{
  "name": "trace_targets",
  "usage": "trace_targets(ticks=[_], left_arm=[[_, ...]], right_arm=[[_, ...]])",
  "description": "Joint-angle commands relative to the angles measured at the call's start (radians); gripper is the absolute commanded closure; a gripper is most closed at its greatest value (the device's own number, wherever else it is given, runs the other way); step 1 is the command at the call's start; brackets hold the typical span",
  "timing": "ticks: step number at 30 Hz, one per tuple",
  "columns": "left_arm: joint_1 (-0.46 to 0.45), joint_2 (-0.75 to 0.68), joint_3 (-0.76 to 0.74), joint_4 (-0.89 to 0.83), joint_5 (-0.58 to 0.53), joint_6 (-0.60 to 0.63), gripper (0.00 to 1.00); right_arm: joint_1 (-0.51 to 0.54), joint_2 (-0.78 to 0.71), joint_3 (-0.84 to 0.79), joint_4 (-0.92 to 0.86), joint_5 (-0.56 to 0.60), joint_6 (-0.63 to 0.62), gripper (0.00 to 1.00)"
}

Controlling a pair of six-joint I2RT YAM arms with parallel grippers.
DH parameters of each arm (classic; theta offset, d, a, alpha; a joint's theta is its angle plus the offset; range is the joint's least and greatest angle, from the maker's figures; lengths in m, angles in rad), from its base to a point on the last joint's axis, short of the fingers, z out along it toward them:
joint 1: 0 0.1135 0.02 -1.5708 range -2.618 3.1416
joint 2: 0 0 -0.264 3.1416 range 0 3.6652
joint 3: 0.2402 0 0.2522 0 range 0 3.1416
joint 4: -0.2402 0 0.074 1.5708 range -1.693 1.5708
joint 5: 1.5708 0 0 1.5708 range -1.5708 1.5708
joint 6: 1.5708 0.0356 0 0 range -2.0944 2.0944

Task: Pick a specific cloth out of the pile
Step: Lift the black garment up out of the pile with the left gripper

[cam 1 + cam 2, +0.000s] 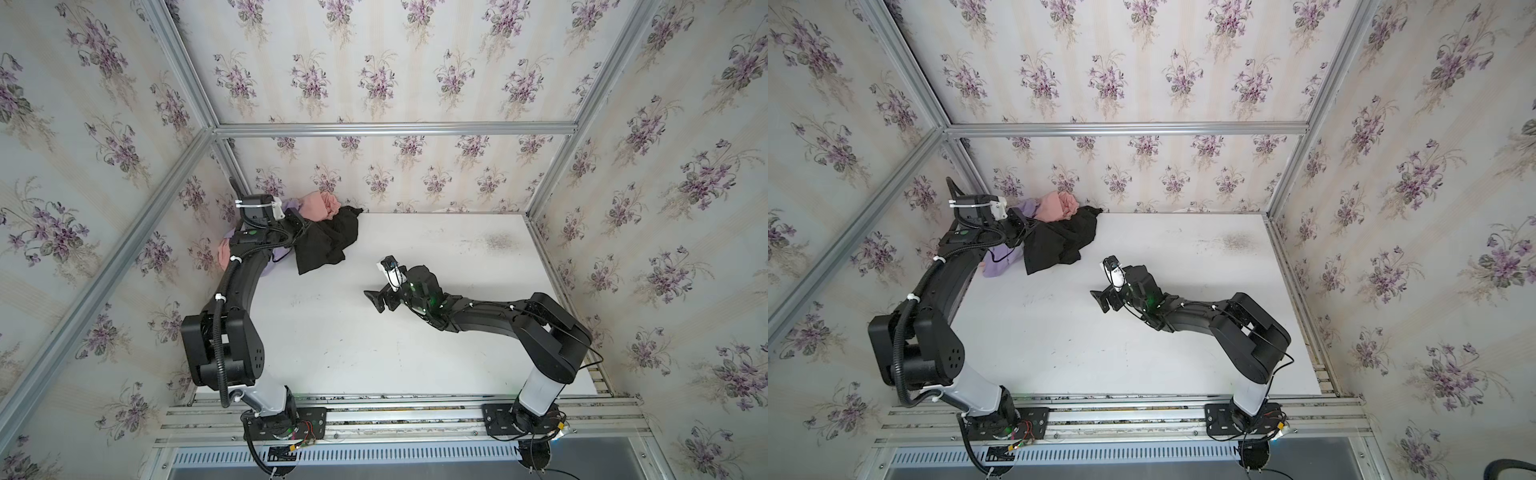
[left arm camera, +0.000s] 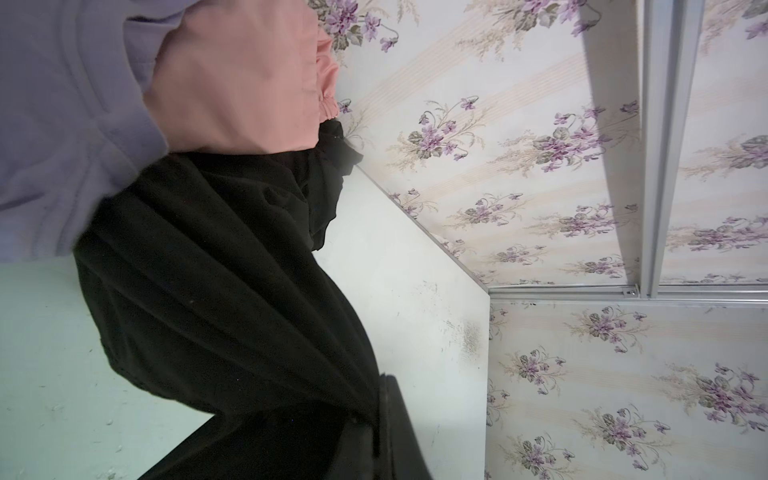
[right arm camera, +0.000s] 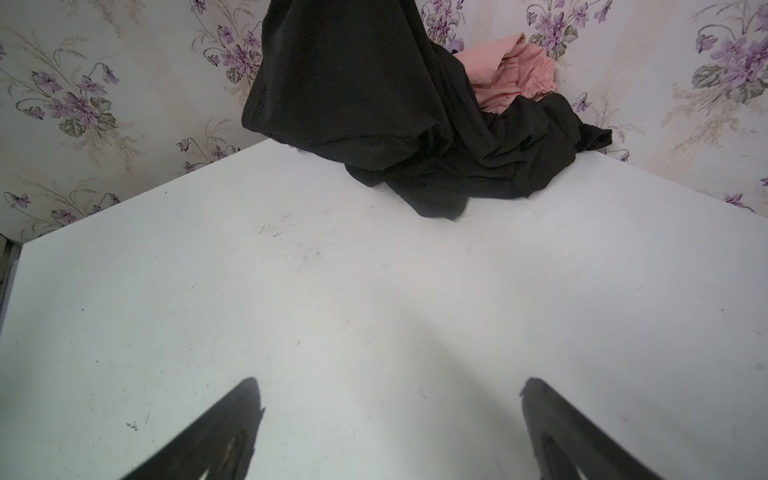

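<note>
In both top views the pile (image 1: 316,211) sits at about 10 o'clock on the white tabletop (image 1: 415,340), pushed into the corner of the flowered walls. It has a pink garment (image 1: 322,208) on the wall side and a lilac garment (image 1: 1000,262) lower down, partly hidden under the left arm.

The black garment (image 1: 328,243) lies on the 3 o'clock side of the pile, spilling out onto the tabletop, with its far end touching the pink garment. The left fingers (image 1: 300,224) are clenched on it. In the left wrist view the black fabric (image 2: 208,291) gathers into tight folds that run straight into the dark fingers (image 2: 399,424). In the right wrist view the garment (image 3: 353,83) hangs like a tent from above, and its lower folds rest crumpled on the tabletop beside the pink garment (image 3: 515,75).

The right fingers (image 1: 376,300) hang near the middle of the tabletop, pointing toward 9 o'clock, well apart from the clothes. They are spread wide and hold nothing; the right wrist view shows both fingers (image 3: 224,428) with bare tabletop between them.
</note>
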Motion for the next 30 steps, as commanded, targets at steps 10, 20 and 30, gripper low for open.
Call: trace_targets(ticks=[10,20,30], left_arm=[[-0.036,-0.047,0.058,0.035,0.062,-0.032,1.0],[-0.039,-0.103,0.036,0.034,0.058,-0.02,1.0],[-0.04,-0.172,0.028,0.032,0.074,-0.021,1.0]], right_arm=[[0.004,-0.015,0.004,0.028,0.013,-0.013,0.0],[0.004,-0.044,-0.013,0.028,0.053,-0.06,0.0],[-0.026,-0.099,-0.028,0.029,0.099,-0.147,0.0]])
